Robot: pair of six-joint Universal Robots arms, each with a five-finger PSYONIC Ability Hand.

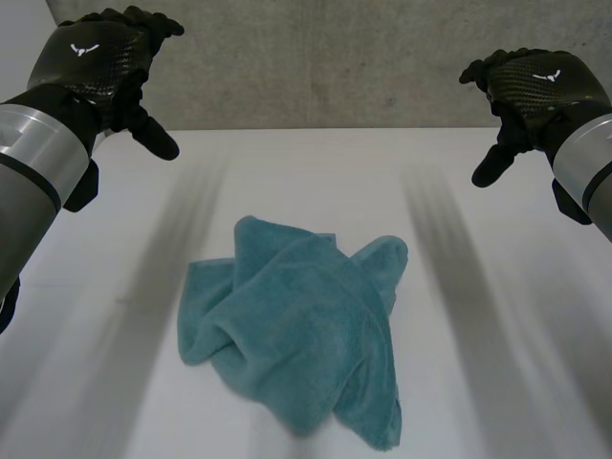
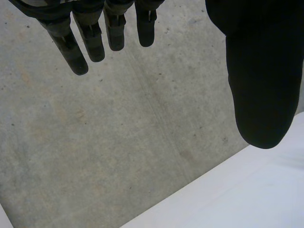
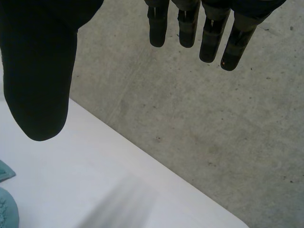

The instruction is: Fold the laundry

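Observation:
A teal towel lies crumpled in a heap on the white table, near the front middle. My left hand hovers high at the far left, well away from the towel, open with straight fingers and thumb spread, holding nothing. My right hand hovers high at the far right, also open and empty, its fingers straight. A small bit of the towel shows beside the right thumb.
A grey concrete wall rises behind the table's far edge. Bare white tabletop surrounds the towel on all sides.

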